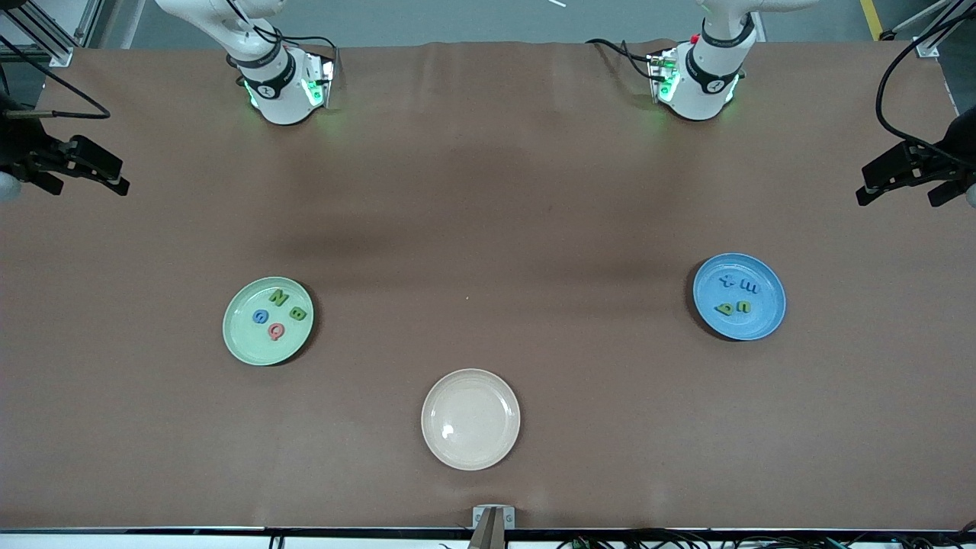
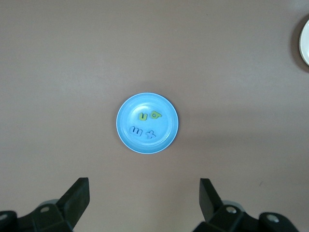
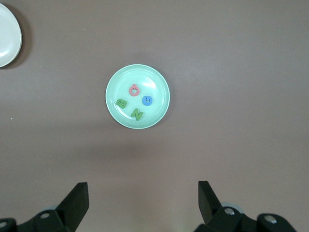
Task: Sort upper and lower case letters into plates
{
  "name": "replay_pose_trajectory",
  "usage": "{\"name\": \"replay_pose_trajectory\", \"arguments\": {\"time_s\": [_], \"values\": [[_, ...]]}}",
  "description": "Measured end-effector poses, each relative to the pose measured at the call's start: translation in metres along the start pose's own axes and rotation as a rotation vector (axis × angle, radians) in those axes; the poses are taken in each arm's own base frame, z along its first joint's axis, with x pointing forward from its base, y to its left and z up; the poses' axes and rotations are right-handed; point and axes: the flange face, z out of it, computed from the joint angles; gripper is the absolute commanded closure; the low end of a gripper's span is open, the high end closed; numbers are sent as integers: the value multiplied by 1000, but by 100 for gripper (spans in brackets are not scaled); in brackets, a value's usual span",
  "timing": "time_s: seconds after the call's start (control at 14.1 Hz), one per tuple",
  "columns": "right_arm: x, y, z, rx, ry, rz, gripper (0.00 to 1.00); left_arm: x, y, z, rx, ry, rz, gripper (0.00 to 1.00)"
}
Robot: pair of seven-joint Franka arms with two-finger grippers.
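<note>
Left end effector (image 1: pixel 907 179) gaping, idle above worktop's left-arm end | right end effector (image 1: pixel 80 169) gaping, right-arm end | capitals (image 3: pixel 135 102) in mint plate (image 3: pixel 159 84) | lowercase (image 2: pixel 145 124) in blue plate (image 2: pixel 126 108) | front view alone shows whole beige plate (image 1: pixel 470 385)

cream plate (image 1: pixel 470 418) – 1, bare, upright | brown table (image 1: pixel 488 191) – nearest the front camera
</note>
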Motion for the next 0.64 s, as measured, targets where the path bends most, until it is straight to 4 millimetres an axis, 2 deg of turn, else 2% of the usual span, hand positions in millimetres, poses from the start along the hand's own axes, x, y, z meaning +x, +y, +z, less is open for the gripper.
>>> {"name": "replay_pose_trajectory", "arguments": {"time_s": [0.64], "values": [[-1, 10, 5, 1, -14, -9, 0, 1, -2, -1, 0, 10, -3, 0]]}}
